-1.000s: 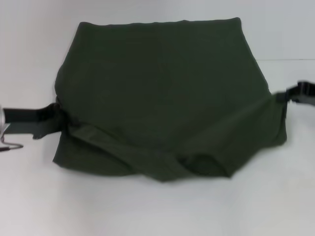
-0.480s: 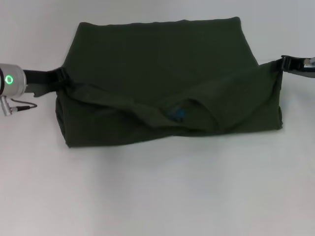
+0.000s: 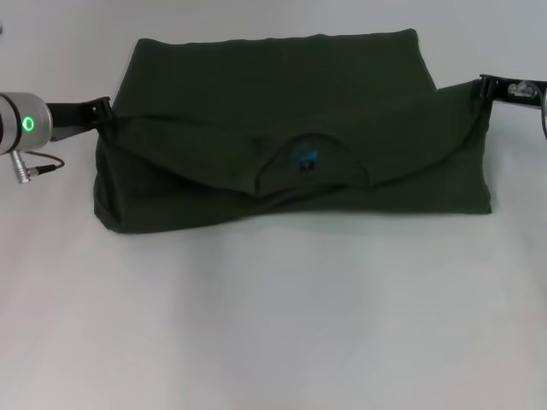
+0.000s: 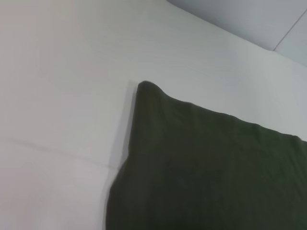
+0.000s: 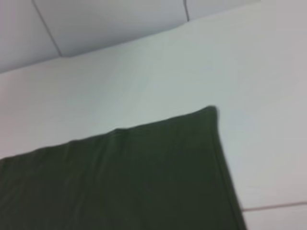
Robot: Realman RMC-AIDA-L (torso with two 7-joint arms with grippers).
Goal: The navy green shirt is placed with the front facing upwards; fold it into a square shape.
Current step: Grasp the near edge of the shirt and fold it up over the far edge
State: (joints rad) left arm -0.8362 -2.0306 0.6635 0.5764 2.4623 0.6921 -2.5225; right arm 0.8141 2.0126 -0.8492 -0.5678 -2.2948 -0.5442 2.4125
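Across the middle of the white tabletop (image 3: 273, 325) lies the navy green shirt (image 3: 282, 102), a wide dark block with its near part doubled over toward the far side. The folded layer's upper edge sags in the middle, where the ribbed collar (image 3: 312, 154) forms a low arch, and a small blue label (image 3: 304, 159) shows inside it. The far edge of the cloth runs straight across the tabletop; the near fold lies flat from left to right.

At the left end of the folded layer, the left hand (image 3: 101, 111) is clamped on the shirt's corner, which is pulled up into a peak where the dark fingers meet it. Behind it sits the silver wrist with a glowing green ring (image 3: 28, 125) and a thin cable (image 3: 38, 166) trailing below. At the right end, the right hand (image 3: 485, 85) is likewise clamped on the opposite corner, lifted to about the same height.

The left wrist view shows only a rounded corner of the shirt (image 4: 201, 163) on the pale tabletop, and the right wrist view shows another corner (image 5: 144, 172) lying flat near a seam in the surface.
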